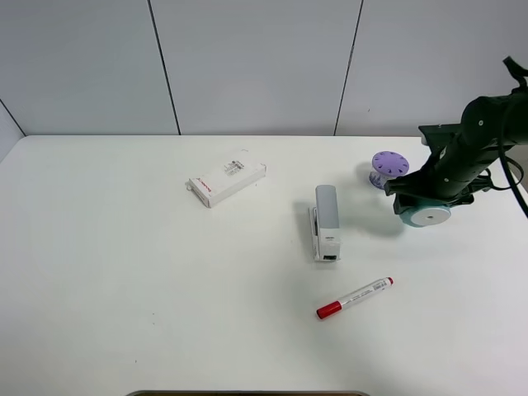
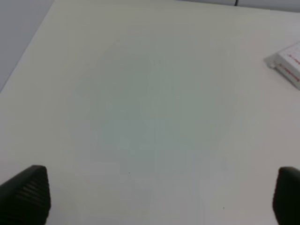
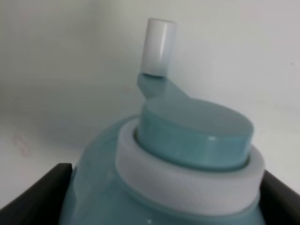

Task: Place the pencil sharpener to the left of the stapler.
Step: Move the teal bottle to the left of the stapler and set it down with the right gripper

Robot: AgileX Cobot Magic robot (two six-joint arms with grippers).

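Left gripper (image 2: 158, 190): spread wide, empty, over bare counter (image 2: 150, 103).
Stapler (image 1: 326, 221): lies flat, mid-counter.
Sharpener (image 1: 431, 216): well right of the stapler, near the purple cylinder (image 1: 388, 167).
Right gripper (image 1: 424, 204): clamped on the sharpener's sides.
Risk: the rounded body may slip or twist in the grip; a low carry leftward could knock the stapler.

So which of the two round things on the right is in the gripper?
The teal sharpener, held between the right gripper's fingers. The purple cylinder stands free beside it, untouched.
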